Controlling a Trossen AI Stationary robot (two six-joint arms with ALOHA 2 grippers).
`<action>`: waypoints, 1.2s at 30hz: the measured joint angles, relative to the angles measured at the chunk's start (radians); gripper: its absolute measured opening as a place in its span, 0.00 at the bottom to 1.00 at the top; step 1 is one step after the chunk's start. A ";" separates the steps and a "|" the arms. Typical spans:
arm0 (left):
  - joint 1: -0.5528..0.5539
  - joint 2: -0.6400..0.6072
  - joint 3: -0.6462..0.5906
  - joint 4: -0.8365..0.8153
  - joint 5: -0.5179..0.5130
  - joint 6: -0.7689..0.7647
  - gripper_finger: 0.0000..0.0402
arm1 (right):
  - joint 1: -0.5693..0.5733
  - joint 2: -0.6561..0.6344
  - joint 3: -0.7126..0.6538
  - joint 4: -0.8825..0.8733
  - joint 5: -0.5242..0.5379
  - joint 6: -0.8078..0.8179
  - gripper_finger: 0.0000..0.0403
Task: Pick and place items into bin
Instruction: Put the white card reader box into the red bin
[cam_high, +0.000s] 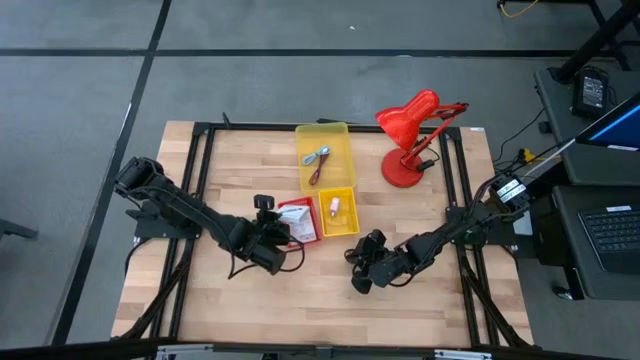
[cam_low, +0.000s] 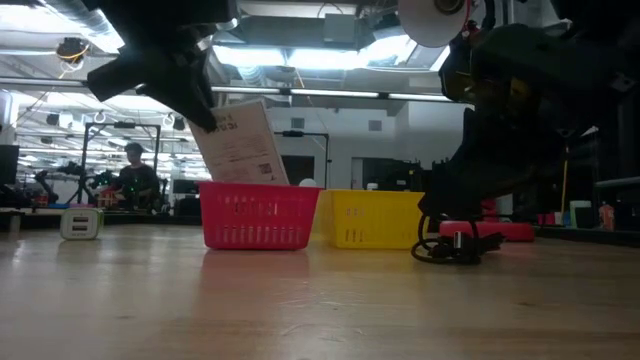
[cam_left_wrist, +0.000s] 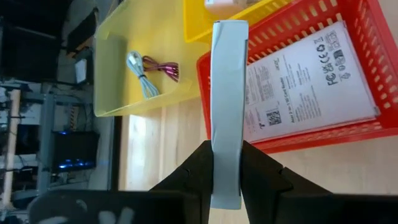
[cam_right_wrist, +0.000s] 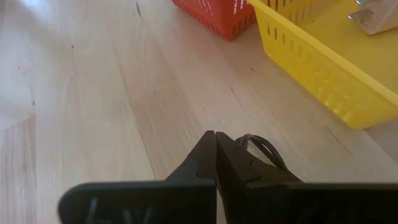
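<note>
My left gripper (cam_left_wrist: 227, 149) is shut on a white packet (cam_left_wrist: 228, 93), held tilted over the back-left part of the red basket (cam_low: 255, 215). A second white printed packet (cam_left_wrist: 305, 81) lies flat in that basket. The large yellow bin (cam_high: 325, 150) holds a dark red cord (cam_left_wrist: 163, 66) and a blue-and-silver cable (cam_left_wrist: 142, 78). My right gripper (cam_right_wrist: 216, 146) is shut, low over the table in front of the small yellow basket (cam_high: 338, 212). A black cable (cam_low: 455, 246) lies coiled on the wood right by its fingers. My left gripper pinches the packet's two flat faces (cam_left_wrist: 227, 163) between its two fingers, at the packet's upper end (cam_low: 215, 118). The fingers slant down from the table's left side. The packet hangs tilted below them, lifted clear of the table, its lower end (cam_low: 262, 172) at the red basket's rim. My right gripper stands against the black cable's loop (cam_right_wrist: 264, 149); I cannot tell whether it touches it.
A big red desk lamp (cam_high: 412, 135) stands at the back right. A small white item (cam_high: 336, 206) lies in the small yellow basket. A white charger block (cam_low: 80, 222) stands at the left in the low view. Bare wood lies along the near edge (cam_high: 300, 310).
</note>
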 joint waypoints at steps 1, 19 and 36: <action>0.001 0.000 0.000 0.000 0.010 0.000 0.16 | 0.000 0.000 0.000 0.000 0.000 0.000 0.00; 0.003 0.000 0.000 0.001 0.031 -0.054 0.27 | 0.000 0.000 0.000 0.000 0.000 0.000 0.00; -0.001 0.000 0.000 0.038 0.196 -0.053 0.33 | 0.000 0.000 0.000 0.000 -0.002 0.000 0.00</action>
